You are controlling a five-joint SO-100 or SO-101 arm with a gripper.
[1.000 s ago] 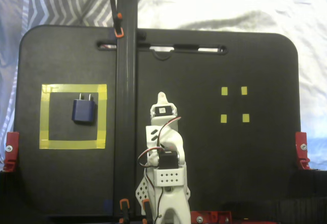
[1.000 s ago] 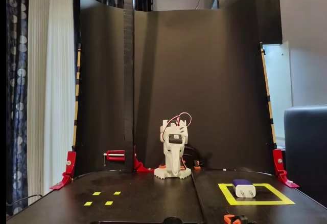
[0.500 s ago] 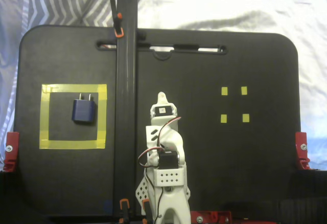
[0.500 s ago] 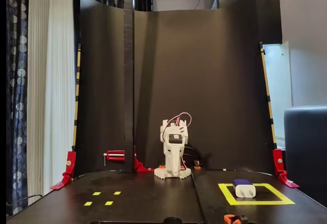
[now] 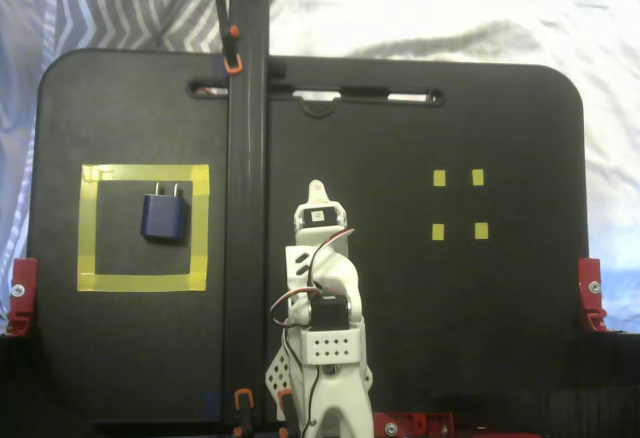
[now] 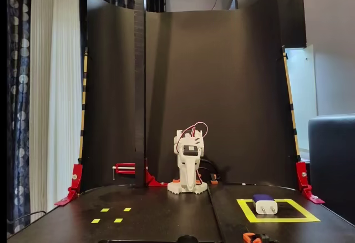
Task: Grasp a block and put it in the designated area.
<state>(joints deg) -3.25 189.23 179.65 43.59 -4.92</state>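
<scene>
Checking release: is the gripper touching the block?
Apart. A fixed view from above shows the gripper folded at mid-board, a clamped black bar between it and the block inside the designated area.

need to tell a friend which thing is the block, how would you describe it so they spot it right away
In the fixed view from above, find the large yellow-taped square on the black board's left side. The block lies inside it, toward the upper middle. It is small, dark blue and squarish with two short prongs on its top edge, unlike the four tiny flat yellow squares at right.

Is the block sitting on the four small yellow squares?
No: in the overhead fixed view the block lies inside the big yellow tape square, far from them.
</scene>
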